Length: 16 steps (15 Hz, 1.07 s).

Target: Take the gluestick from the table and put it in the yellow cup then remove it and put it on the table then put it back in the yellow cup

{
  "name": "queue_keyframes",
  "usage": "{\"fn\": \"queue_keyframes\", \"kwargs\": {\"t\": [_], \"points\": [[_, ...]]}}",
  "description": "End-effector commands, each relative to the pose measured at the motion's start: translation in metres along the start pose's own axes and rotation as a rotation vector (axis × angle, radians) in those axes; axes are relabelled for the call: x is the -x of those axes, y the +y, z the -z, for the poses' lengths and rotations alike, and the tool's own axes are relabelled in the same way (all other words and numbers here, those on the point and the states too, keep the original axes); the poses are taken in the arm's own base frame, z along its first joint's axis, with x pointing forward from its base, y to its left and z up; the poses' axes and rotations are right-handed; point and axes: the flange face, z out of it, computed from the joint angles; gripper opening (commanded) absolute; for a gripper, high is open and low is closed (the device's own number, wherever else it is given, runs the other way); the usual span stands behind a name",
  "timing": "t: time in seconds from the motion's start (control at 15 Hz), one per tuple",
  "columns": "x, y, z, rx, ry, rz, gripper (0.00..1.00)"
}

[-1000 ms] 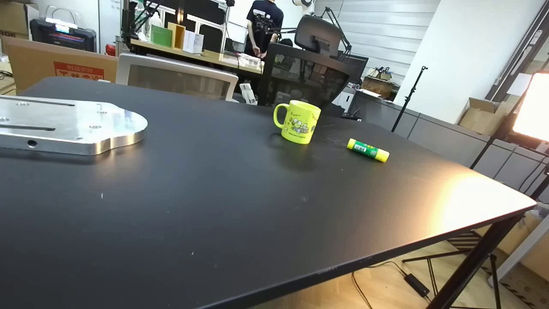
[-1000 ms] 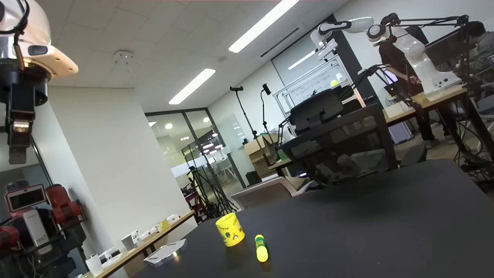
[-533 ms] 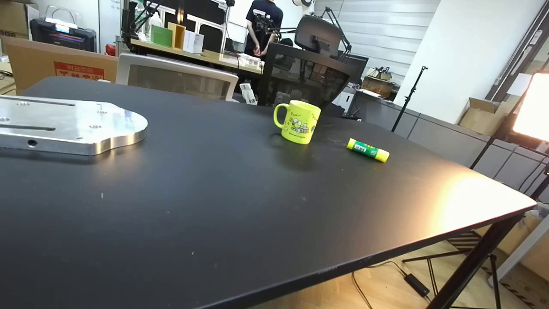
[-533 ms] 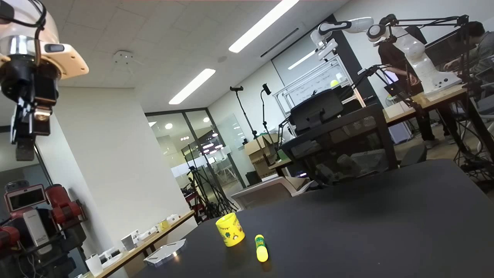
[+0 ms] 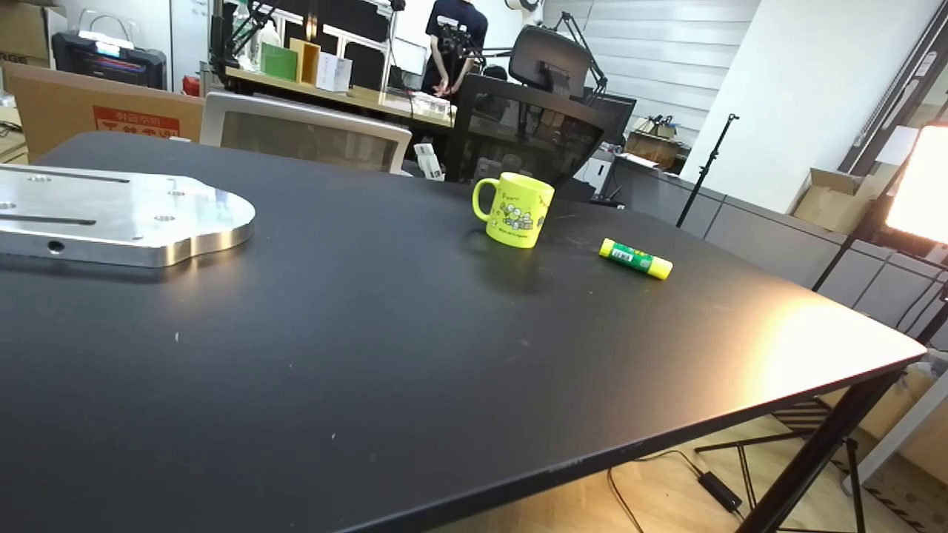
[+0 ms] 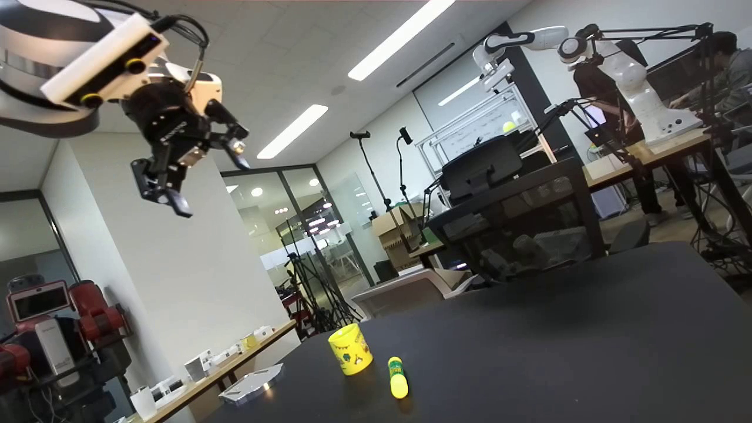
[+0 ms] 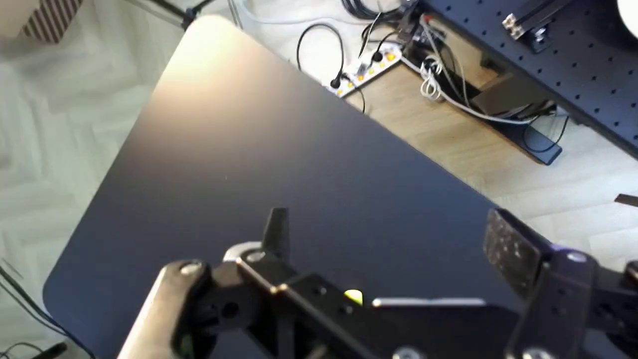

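The yellow cup [image 5: 521,209] stands upright on the dark table, also in an exterior view [image 6: 351,349]. The gluestick [image 5: 635,259], green with yellow ends, lies on its side beside the cup and apart from it; it also shows in an exterior view [image 6: 398,378]. My gripper [image 6: 210,182] is high above the table, tilted, jaws wide apart with nothing between them. In the wrist view the open gripper [image 7: 396,234] has the table behind it. A small yellow piece peeks out behind the gripper body there; I cannot tell whether it is cup or gluestick.
A thick metal plate [image 5: 118,215] lies on the table [image 5: 355,355] and shows in an exterior view [image 6: 251,385]. Chairs [image 5: 529,126] stand at the table's edge. A bright lamp [image 5: 920,185] stands past a corner.
The arm has swung into an exterior view from its left edge, moving right and turning, so both open fingers now show. Cup and gluestick have not moved.
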Motion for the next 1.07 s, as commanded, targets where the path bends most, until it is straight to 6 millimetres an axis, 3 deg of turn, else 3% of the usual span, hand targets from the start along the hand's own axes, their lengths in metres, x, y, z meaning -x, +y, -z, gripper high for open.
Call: {"fn": "queue_keyframes", "kwargs": {"t": [0.0, 0.13, 0.2, 0.4, 0.73, 1.0], "points": [[-0.039, 0.041, -0.01, -0.03, 0.119, 0.155, 1.0], [-0.054, 0.057, -0.011, -0.06, 0.192, 0.254, 1.0], [-0.037, 0.039, -0.018, -0.046, 0.151, 0.183, 1.0], [-0.053, 0.052, -0.021, -0.063, 0.176, 0.24, 1.0], [-0.055, 0.053, -0.019, -0.059, 0.179, 0.249, 1.0], [-0.113, 0.068, -0.023, -0.05, 0.292, 0.011, 1.0]]}}
